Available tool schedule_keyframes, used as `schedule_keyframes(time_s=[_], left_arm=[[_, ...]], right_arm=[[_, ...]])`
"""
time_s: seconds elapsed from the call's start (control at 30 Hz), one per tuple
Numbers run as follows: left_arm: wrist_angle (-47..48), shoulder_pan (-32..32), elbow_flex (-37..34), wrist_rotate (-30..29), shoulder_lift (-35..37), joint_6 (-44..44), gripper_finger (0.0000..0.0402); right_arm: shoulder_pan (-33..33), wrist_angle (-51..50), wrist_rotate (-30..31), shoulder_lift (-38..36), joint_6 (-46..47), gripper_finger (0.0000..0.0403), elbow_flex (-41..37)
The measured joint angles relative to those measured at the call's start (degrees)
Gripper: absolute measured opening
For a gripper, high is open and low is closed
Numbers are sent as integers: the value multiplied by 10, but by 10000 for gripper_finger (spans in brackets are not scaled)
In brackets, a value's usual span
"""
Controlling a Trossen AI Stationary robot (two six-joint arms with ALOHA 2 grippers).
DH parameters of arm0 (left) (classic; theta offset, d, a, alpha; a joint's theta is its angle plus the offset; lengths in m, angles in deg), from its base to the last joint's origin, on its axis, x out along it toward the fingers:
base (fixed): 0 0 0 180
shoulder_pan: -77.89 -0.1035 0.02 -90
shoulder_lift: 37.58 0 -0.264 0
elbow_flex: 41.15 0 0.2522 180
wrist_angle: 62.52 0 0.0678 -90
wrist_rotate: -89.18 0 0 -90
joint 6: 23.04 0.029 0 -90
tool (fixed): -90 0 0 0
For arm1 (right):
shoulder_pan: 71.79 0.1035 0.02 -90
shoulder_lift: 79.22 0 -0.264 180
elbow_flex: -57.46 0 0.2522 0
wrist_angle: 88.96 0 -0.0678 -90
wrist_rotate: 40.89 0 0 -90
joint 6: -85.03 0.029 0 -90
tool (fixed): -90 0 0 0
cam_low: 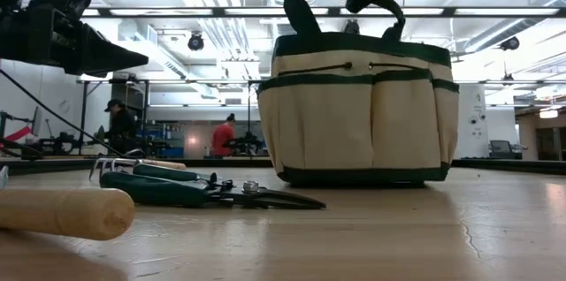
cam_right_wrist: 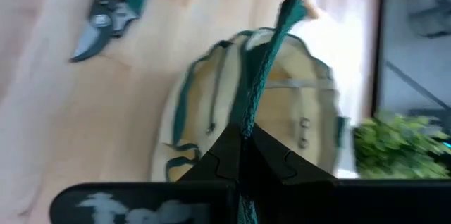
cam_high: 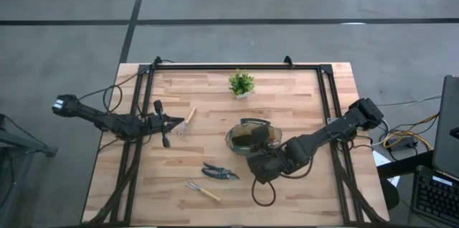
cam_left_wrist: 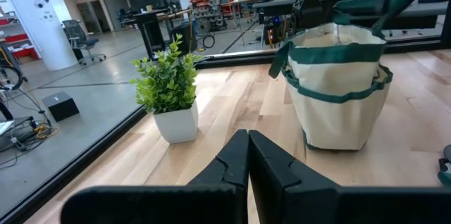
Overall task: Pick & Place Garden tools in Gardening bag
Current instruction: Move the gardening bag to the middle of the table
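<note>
gardening bag (cam_high: 249,137) upright mid-table (cam_high: 301,106), pruning shears (cam_high: 219,173) just beside. right claw (cam_right_wrist: 243,143) clamped on bag's green loop handle (cam_right_wrist: 271,37); left claw (cam_left_wrist: 248,155) closed, empty, near mini rake (cam_high: 187,120). risk: tugging handle tips bag, spilling contents.

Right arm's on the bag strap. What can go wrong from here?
1. The right end effector is shut on the bag handle; any pull might tip or drag the gardening bag.
2. The left end effector is shut near the rake; unless it opens first, it could shove the rake rather than grasp it.
</note>
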State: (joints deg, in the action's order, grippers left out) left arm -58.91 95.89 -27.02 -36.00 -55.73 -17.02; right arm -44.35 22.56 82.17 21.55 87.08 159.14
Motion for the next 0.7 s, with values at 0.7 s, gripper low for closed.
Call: schedule_keyframes(time_s=[0.7], left_arm=[[0,0,0,0,0,0,12]], right_arm=[[-21,-9,-46,-16,46,8,-1]])
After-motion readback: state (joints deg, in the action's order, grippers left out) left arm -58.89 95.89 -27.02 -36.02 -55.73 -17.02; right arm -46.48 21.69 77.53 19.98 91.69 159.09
